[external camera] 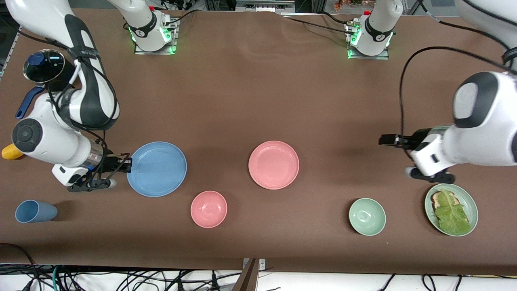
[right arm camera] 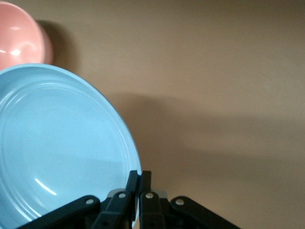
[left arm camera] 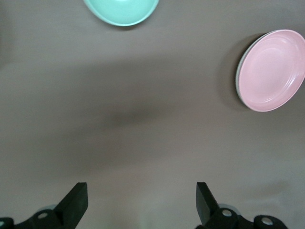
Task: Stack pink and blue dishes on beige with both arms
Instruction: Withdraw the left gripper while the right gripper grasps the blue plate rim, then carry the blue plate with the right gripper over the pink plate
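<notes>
Right pincer (external camera: 126, 163) clamped shut on the rim of the blue plate (external camera: 157, 169): wide, shallow, matte light blue, faint concentric rings inside, toward the right arm's end of the desk (external camera: 258, 89). Pink plate (external camera: 274, 164), same size and shape, sits mid-desk. Left pincer (external camera: 383, 140) hangs open over bare desk near the left arm's end, gripping nothing.
</notes>
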Available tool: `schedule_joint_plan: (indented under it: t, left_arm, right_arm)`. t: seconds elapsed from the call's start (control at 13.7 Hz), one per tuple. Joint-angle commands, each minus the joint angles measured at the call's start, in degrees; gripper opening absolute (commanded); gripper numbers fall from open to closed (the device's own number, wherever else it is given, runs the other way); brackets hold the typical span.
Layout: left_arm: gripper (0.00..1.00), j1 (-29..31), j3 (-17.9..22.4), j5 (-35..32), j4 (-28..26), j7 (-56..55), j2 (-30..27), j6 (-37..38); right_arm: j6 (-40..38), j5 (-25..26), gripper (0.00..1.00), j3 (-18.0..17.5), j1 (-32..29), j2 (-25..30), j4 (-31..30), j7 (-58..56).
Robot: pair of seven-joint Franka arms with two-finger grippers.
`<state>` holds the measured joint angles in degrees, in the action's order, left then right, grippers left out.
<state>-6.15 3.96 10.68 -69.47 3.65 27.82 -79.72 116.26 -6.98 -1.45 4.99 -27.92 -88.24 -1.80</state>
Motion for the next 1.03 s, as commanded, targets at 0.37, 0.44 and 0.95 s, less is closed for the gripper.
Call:
schedule_joint_plan:
  t: [0.37, 0.44, 0.95]
  left_arm:
    - [1.0, -0.4, 0.8, -6.8, 0.7, 0.5, -9.7, 2.6]
    - [1.0, -0.2, 0.9, -6.6, 0.7, 1.0, -11.3, 2.7]
    - [1.0, -0.4, 0.5, -8.6, -1.1, 0.6, -14.4, 2.8]
  right_arm:
    - [1.0, -0.8, 0.0, -1.9, 12.8, -1.1, 2.5, 26.9]
    - [3.2, -0.6, 0.0, -1.8, 15.1, -2.2, 2.5, 32.2]
    - [10.0, 2.5, 0.0, -1.5, 27.2, -10.6, 8.7, 58.4]
